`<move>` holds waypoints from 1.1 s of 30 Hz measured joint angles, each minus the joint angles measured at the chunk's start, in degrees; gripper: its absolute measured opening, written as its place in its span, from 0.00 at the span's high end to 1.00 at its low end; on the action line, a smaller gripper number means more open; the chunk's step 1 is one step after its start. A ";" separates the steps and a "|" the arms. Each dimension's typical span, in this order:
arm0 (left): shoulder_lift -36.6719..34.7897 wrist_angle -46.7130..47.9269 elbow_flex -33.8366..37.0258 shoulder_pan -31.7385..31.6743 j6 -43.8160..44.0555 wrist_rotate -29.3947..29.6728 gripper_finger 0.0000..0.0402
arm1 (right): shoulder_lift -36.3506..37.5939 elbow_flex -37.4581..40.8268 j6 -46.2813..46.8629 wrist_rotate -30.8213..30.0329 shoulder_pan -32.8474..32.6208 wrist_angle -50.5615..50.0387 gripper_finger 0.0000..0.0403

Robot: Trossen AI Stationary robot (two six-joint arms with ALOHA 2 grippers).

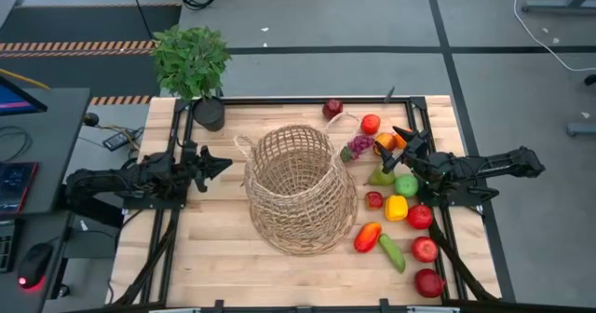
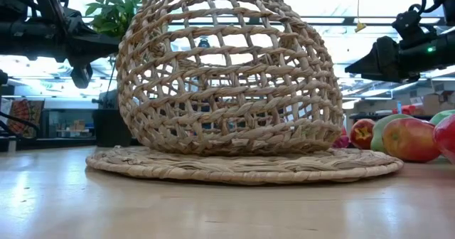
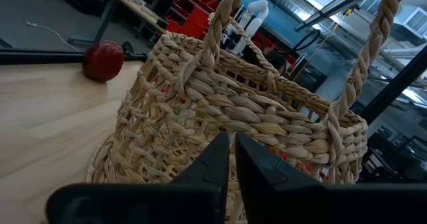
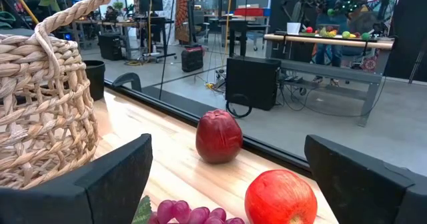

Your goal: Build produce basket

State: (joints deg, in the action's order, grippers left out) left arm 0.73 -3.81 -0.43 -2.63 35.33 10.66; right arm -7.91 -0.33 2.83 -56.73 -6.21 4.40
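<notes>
Tan open-weave basket (image 1: 300, 190) on pale wood-grain tabletop (image 1: 205, 248). Dark red apple (image 1: 332, 108) at the far edge; orange-red fruit (image 1: 371, 124); purple grapes (image 1: 357, 146); green pear (image 1: 381, 177); green apple (image 1: 405, 184); yellow pepper (image 1: 397, 208); red-to-orange pepper (image 1: 367, 237); green cucumber (image 1: 392, 253); red apples (image 1: 425, 249). Leafy green plant (image 1: 191, 59) in black pot (image 1: 209, 114). Black left claw (image 1: 220, 164), black right claw (image 1: 403, 136).

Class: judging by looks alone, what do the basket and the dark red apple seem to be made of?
Basket: likely natural wicker or twisted grass, matte tan; its open weave and rope-like strands show. Dark red apple: probably plastic, smooth with a dull sheen, uniformly coloured, though the look alone cannot confirm it.
</notes>
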 joint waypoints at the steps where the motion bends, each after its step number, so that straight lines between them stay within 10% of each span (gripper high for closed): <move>1: 0.00 0.00 0.00 -0.02 0.00 0.02 0.91 | -0.01 0.01 0.00 0.00 -0.01 0.00 0.02; 33: 0.00 0.01 0.01 -0.02 -0.01 0.01 0.92 | 0.00 0.01 0.00 0.00 0.00 0.01 0.02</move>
State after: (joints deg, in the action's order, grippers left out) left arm 0.73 -3.81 -0.42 -2.65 35.32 10.66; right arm -7.92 -0.32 2.83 -56.73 -6.21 4.41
